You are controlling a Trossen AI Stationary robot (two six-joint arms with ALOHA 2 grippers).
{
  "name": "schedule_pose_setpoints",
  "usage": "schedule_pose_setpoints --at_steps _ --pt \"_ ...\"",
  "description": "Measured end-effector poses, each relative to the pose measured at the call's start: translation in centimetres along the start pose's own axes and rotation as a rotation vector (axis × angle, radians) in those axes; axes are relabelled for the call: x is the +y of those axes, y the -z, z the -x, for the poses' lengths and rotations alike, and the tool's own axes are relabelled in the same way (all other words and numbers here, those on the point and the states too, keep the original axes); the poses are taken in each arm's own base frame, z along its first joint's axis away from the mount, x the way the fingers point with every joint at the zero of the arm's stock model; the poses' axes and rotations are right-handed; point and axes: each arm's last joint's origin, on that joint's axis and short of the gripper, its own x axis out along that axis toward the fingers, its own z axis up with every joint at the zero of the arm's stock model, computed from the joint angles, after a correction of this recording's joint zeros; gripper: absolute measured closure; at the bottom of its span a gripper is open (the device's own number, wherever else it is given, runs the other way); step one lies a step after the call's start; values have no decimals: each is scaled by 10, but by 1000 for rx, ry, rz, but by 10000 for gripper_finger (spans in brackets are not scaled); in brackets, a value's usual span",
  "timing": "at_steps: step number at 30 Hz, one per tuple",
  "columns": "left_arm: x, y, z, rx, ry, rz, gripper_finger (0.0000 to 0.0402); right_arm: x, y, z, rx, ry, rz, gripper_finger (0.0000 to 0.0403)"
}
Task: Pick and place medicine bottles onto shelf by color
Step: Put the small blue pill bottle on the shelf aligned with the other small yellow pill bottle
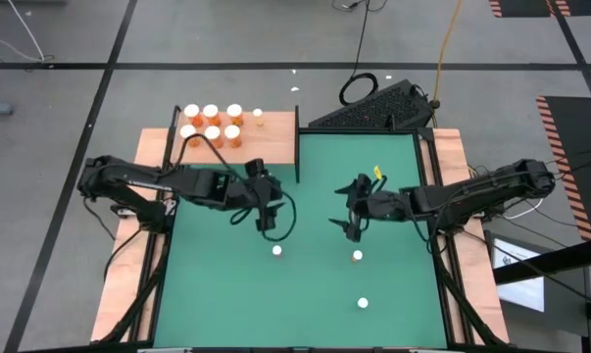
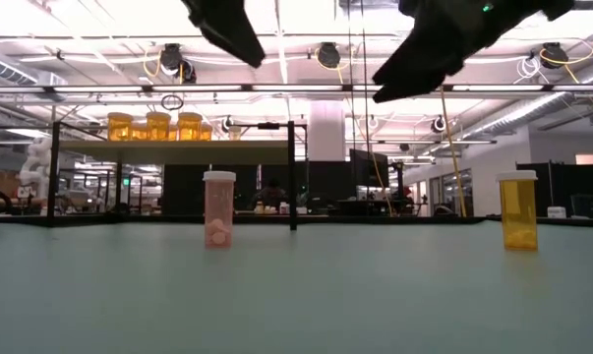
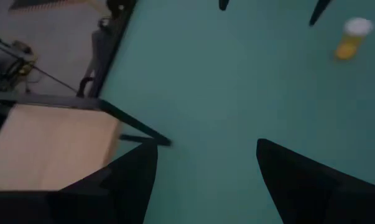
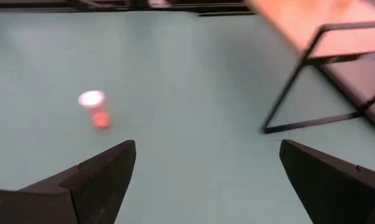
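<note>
Hands open, empty: left hand (image 1: 267, 222), right hand (image 1: 351, 227); above mat (image 1: 315, 294) centre.

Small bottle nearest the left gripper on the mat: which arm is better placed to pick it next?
Probably left: the left gripper, open and empty, hovers high above the mat, behind that small bottle; the right gripper is nearer another bottle.

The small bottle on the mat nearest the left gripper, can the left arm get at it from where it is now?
Probably yes. The left gripper hangs open above the green mat, and the small bottle stands upright below and in front of it with bare mat all round. The right gripper is off to the side, not between them.
</note>
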Motion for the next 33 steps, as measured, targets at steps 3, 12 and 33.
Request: schedule_pose_setpoints --at_steps 3,12,33 --pt "-15 -2 8 -34 40 -13 126 16 5 8 23 -59 -22 11" --pt "-59 -3 27 -125 110 -118 126 61 -3 61 -11 -251 -105 11" --pt "-81 -3 27 -265 187 74 126 112 44 144 141 -378 -163 11"
